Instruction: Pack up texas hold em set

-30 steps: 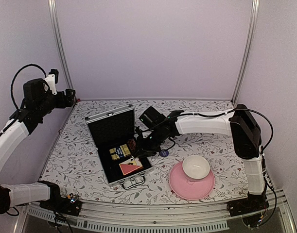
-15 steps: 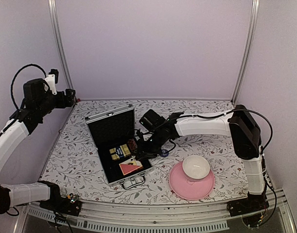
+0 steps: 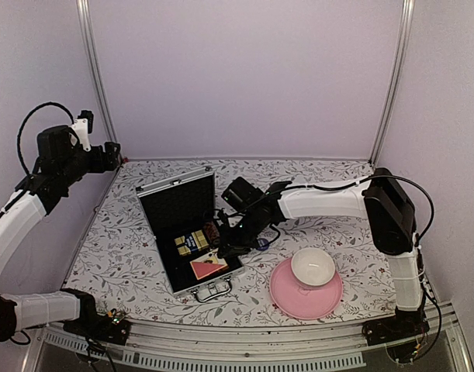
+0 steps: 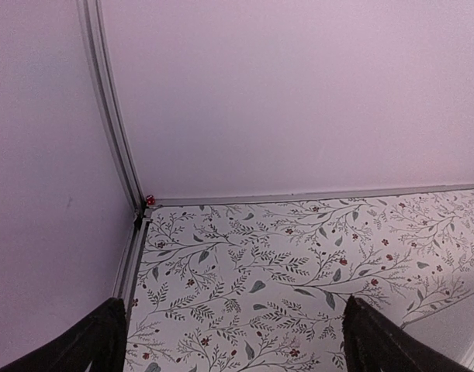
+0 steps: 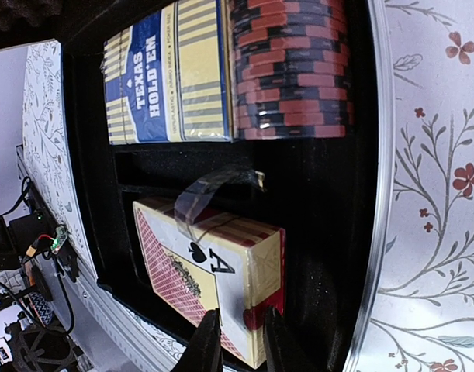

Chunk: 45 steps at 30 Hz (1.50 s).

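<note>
The silver briefcase (image 3: 168, 188) lies open at table centre-left, lid raised. Its black lining (image 5: 322, 201) holds a gold-and-blue card box (image 5: 171, 74), a dark red chip stack (image 5: 291, 70) and a red card box (image 5: 213, 279). The red box sits tilted, with a loop of clear tape on top. My right gripper (image 5: 240, 341) hovers over that box's near corner, jaws a narrow gap apart; I cannot tell if they touch it. A blue disc (image 3: 261, 243) lies on the table right of the case. My left gripper (image 4: 233, 341) hangs wide open and empty over the far left corner.
A pink plate (image 3: 287, 298) with a white bowl (image 3: 313, 266) on it stands at the front right, close to the case. The case's metal handle (image 3: 212, 291) points toward the near edge. Walls and frame posts close in the table's back and sides.
My right gripper has slid a little left and down over the case's front compartment, and its jaws have narrowed. The left arm has not moved.
</note>
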Each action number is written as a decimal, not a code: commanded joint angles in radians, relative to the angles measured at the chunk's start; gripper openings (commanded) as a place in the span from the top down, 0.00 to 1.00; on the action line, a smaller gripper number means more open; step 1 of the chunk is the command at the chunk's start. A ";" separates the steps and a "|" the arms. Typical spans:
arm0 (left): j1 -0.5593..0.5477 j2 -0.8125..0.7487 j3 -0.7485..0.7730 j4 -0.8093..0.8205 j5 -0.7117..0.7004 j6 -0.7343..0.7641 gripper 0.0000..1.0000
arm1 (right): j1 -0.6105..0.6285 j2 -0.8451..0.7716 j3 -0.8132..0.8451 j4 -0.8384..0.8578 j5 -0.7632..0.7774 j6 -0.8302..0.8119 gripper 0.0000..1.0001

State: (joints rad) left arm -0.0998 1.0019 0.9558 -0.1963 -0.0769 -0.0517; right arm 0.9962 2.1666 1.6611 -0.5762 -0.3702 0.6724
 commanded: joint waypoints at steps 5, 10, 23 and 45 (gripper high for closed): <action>0.006 0.005 -0.009 0.006 -0.006 0.015 0.03 | 0.027 0.042 0.002 0.028 -0.028 0.006 0.80; 0.006 0.007 -0.009 0.007 -0.005 0.014 0.03 | 0.037 0.064 0.033 0.026 -0.045 0.001 0.84; 0.006 0.010 -0.011 0.006 -0.005 0.015 0.03 | 0.045 0.077 0.057 0.027 -0.056 -0.011 0.85; 0.007 -0.097 -0.098 0.119 -0.157 0.060 0.03 | -0.101 -0.292 -0.114 0.033 0.302 -0.226 0.40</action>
State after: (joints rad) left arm -0.0998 0.9249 0.8799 -0.1421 -0.1928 -0.0132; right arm 0.9730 1.9587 1.6314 -0.5449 -0.1753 0.5217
